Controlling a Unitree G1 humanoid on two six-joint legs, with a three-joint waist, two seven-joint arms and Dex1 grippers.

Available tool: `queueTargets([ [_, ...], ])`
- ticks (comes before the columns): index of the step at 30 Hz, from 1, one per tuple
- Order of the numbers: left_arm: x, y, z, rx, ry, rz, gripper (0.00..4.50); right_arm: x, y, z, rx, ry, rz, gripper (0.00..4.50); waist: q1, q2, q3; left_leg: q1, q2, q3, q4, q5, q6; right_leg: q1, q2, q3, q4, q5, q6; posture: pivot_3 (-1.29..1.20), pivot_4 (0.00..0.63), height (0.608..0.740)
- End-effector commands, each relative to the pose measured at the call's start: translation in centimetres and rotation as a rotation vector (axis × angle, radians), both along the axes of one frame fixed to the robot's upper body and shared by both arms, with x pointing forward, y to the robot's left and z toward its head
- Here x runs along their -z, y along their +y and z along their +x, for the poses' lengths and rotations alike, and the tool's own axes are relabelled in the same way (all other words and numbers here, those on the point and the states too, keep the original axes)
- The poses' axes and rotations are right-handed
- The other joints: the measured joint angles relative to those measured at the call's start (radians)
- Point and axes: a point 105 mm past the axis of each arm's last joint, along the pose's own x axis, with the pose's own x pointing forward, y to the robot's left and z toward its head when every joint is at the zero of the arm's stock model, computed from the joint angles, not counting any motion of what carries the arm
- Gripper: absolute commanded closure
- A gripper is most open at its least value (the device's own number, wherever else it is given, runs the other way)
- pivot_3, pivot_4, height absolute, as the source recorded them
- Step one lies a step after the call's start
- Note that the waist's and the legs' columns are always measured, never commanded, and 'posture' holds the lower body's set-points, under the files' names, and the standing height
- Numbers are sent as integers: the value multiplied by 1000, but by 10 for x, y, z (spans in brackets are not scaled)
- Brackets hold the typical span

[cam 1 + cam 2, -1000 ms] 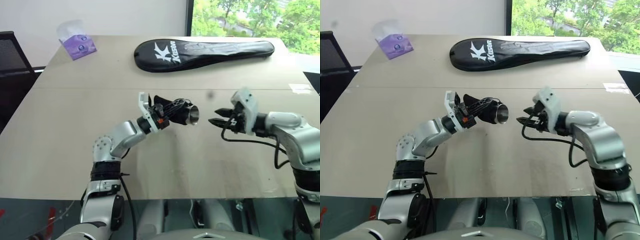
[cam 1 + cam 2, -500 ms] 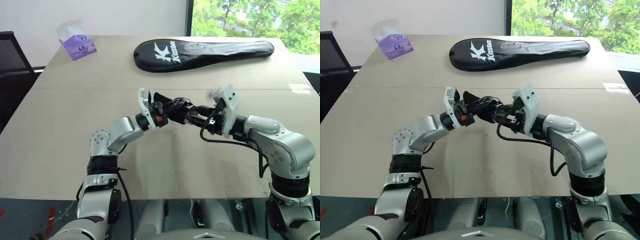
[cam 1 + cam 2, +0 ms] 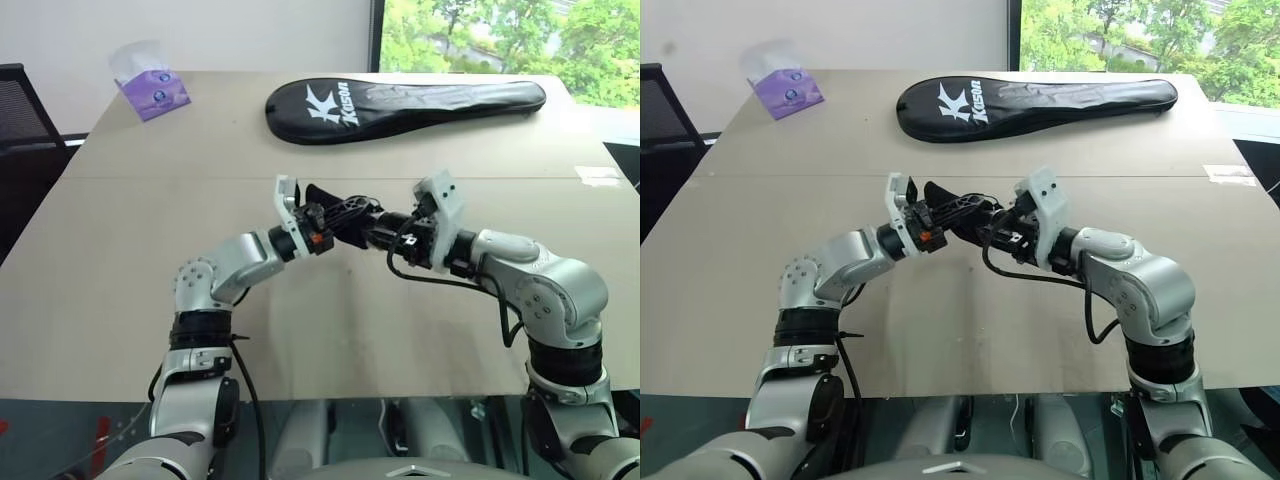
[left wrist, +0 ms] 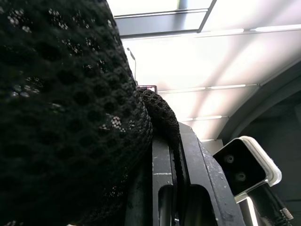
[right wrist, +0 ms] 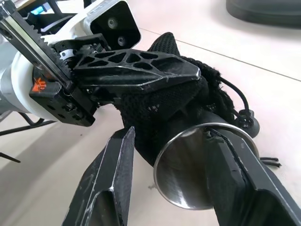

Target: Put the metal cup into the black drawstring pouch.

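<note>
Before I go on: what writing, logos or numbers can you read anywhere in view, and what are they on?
"K" and "Kason", as best it reads, in white: on the long black racket cover at the far side of the table.
Print on the purple tissue pack: too small to read.
Small orange mark on the left gripper's wrist housing: not legible.
The black drawstring pouch and the metal cup: no text visible.

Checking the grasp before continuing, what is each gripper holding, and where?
Left gripper clamps the black mesh drawstring pouch over the shiny metal cup; right gripper straddles the cup's rim.
</note>
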Motion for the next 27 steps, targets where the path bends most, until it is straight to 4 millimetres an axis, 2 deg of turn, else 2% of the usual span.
queueTargets([
  [1,-13,-4,-6,32,-55,-8,4500,-9,3,0,-13,-40,11,3795,0,0,0,0,0,0,0,0,0,0,0,0,0,0,0,0,150,740],
  [2,-14,-4,-6,35,-59,-7,4500,-9,4,1,-13,-41,8,4355,0,0,0,0,0,0,0,0,0,0,0,0,0,0,0,0,150,740],
  [3,-15,-4,-7,39,-64,-5,4500,-9,4,2,-10,-46,5,4438,0,0,0,0,0,0,0,0,0,0,0,0,0,0,0,0,150,740],
  [10,-19,-8,-13,75,-103,25,4500,-9,13,9,-27,-156,-34,4438,-1,0,0,0,0,0,0,0,0,0,1,0,0,0,0,0,150,740],
  [17,-31,-12,-18,105,-153,48,4500,-11,33,6,-166,-370,-71,4438,-1,0,0,0,0,0,0,0,0,0,1,0,0,0,0,0,150,740],
  [19,-37,-16,-25,151,-200,70,4500,-10,42,5,-227,-428,-74,4438,-1,0,0,0,0,0,0,0,0,0,1,0,0,0,0,0,150,740],
  [24,-45,-20,-29,186,-231,51,4500,-5,63,11,-321,-559,-72,4438,-3,0,0,1,0,1,0,0,0,0,1,-2,0,0,0,0,150,740],
  [27,-46,-16,-29,172,-236,52,4500,-9,69,17,-309,-651,-56,4438,-2,0,0,1,0,1,0,0,0,0,1,-3,-1,0,0,0,150,740],
])
